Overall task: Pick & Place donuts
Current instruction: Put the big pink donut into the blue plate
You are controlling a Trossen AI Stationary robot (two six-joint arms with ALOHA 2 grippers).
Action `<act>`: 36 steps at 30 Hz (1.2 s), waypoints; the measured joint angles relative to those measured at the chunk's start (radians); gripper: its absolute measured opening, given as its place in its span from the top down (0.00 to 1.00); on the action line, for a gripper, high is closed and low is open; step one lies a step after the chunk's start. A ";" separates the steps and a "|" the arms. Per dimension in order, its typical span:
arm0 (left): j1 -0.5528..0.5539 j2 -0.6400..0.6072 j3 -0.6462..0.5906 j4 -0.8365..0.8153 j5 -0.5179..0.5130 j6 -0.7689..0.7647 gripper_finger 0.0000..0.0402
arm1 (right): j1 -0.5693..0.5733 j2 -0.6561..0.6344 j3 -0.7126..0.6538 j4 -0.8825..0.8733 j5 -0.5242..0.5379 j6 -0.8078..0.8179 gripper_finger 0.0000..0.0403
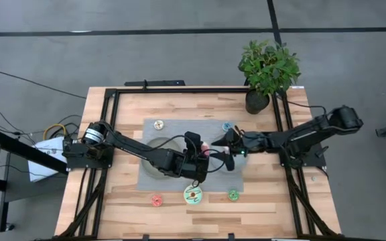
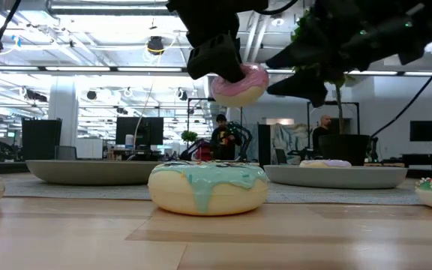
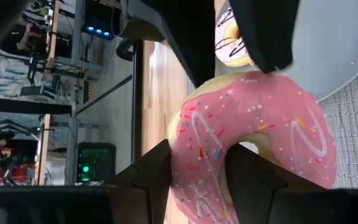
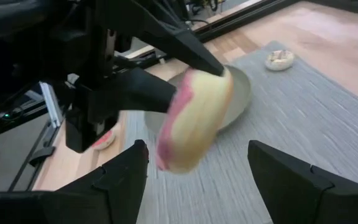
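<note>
Left gripper (image 3: 194,177) pinches my pink donut (image 3: 253,143) midair; right gripper (image 4: 194,177) gapes near, and a nudge could dislodge it.

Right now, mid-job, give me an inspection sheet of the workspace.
Surface: wooden table, grey mat in the middle.
Job's things: pink donut held up in the air; mint donut, red donut and green donut at the near edge; tan donut and blue donut on the mat.
Clutter: two grey plates; potted plant.
Tools: left tool shut on pink donut; right tool open, facing it.
Cables: coloured wires off the left edge.
Surroundings: people far behind.
</note>
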 joint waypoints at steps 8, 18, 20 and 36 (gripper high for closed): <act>0.000 0.000 0.000 0.000 0.000 -0.004 0.67 | -0.023 0.064 0.052 0.001 -0.021 -0.011 0.34; 0.000 0.000 0.000 -0.003 0.002 -0.011 0.67 | -0.024 0.098 0.091 0.000 -0.041 -0.058 0.34; 0.000 0.000 0.000 -0.005 0.002 -0.011 0.67 | -0.024 0.096 0.091 -0.004 -0.041 -0.056 0.34; 0.000 0.000 0.000 -0.011 0.001 -0.025 0.67 | -0.024 0.095 0.091 -0.004 -0.014 -0.055 0.68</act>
